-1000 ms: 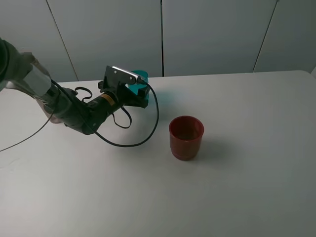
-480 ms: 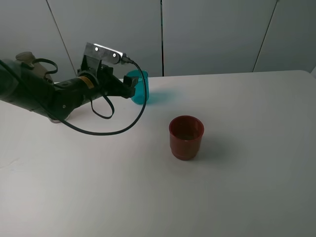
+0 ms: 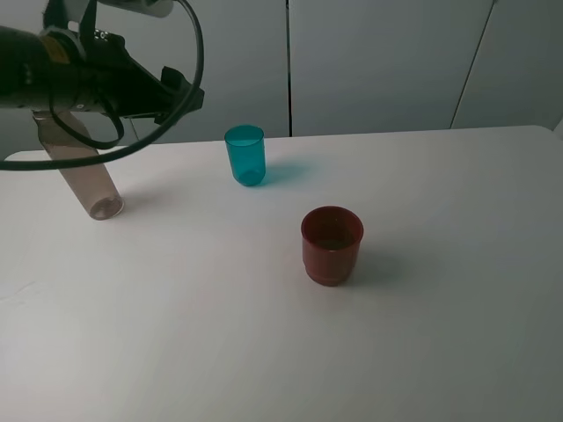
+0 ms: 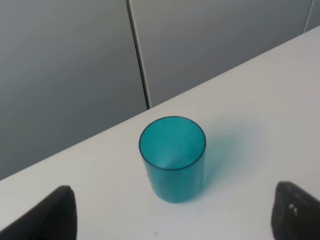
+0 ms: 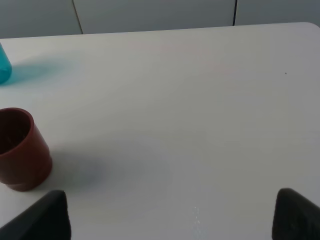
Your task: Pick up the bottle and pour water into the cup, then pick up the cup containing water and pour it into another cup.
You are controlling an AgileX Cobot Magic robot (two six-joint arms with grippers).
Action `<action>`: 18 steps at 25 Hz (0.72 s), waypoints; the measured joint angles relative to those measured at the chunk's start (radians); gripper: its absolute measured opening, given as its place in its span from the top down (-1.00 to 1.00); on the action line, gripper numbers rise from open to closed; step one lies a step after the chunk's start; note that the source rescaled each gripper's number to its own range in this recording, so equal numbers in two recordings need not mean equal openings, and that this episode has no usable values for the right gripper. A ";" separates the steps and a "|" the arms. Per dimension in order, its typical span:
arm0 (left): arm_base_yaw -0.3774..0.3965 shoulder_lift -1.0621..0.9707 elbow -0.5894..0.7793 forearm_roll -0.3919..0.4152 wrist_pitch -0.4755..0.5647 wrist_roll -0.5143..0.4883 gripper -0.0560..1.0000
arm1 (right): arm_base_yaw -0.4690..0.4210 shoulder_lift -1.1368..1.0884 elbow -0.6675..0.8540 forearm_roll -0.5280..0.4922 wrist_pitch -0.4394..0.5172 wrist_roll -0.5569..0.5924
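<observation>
The teal cup [image 3: 245,154] stands upright at the back of the white table [image 3: 264,352]. The dark red cup [image 3: 332,244] stands nearer the middle, to its front right. The smoky bottle [image 3: 84,171] stands at the far left, its top hidden behind my left arm. My left gripper [image 3: 180,93] is raised high, left of the teal cup and well clear of it. In the left wrist view the gripper [image 4: 175,217] is open and empty, with the teal cup [image 4: 172,157] ahead. My right gripper [image 5: 170,217] is open and empty; the red cup [image 5: 20,150] sits off to one side.
Grey wall panels [image 3: 378,61] rise right behind the table's back edge. The left arm's black cable [image 3: 189,53] loops in the air above the bottle. An edge of the teal cup [image 5: 4,67] shows in the right wrist view.
My left gripper has let go of the teal cup and has risen up and to the left. The cup stays upright on the table. The bottle now shows.
</observation>
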 joint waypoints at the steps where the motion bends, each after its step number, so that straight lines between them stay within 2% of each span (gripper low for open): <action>1: 0.000 -0.038 0.000 -0.006 0.053 0.000 -1.00 | 0.000 0.000 0.000 0.000 0.000 0.000; 10: 0.000 -0.367 0.000 -0.082 0.480 -0.004 -1.00 | 0.000 0.000 0.000 0.000 0.000 0.000; 18: 0.000 -0.605 0.001 -0.086 0.858 -0.004 -1.00 | 0.000 0.000 0.000 0.000 0.000 0.000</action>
